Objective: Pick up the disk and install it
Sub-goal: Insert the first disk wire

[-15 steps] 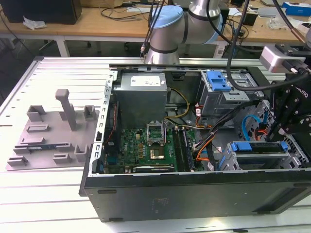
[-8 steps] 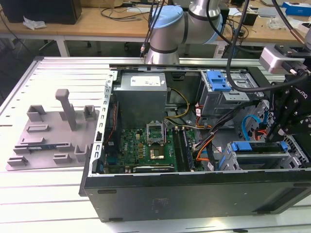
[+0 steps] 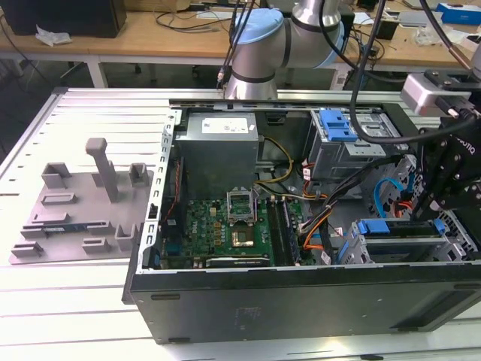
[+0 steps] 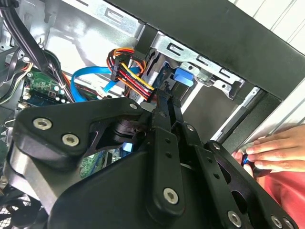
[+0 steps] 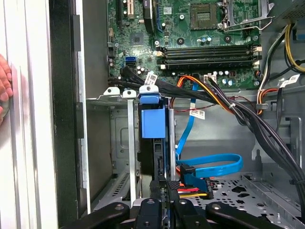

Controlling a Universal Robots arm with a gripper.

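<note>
The disk (image 3: pixel 396 227), in its blue carrier, sits on edge inside the metal drive cage (image 3: pixel 353 252) at the front corner of the open computer case, on the exterior view's right. My black gripper (image 3: pixel 436 216) reaches down to the disk's end. In the first wrist view the carrier's blue handle (image 5: pixel 152 121) stands at the cage mouth, with my gripper (image 5: pixel 164 188) at the dark near end of the disk. My gripper (image 4: pixel 167 98) is shut in the second wrist view, with its tips in line with the blue handle (image 4: pixel 183 76). Contact is not clear.
A grey fixture plate (image 3: pixel 75 218) with upright posts lies outside the case on the exterior view's left. Blue data cables (image 5: pixel 209 164) and an orange-red power bundle (image 4: pixel 131 71) run beside the cage. A person's hands hold a small dark object beyond the case wall.
</note>
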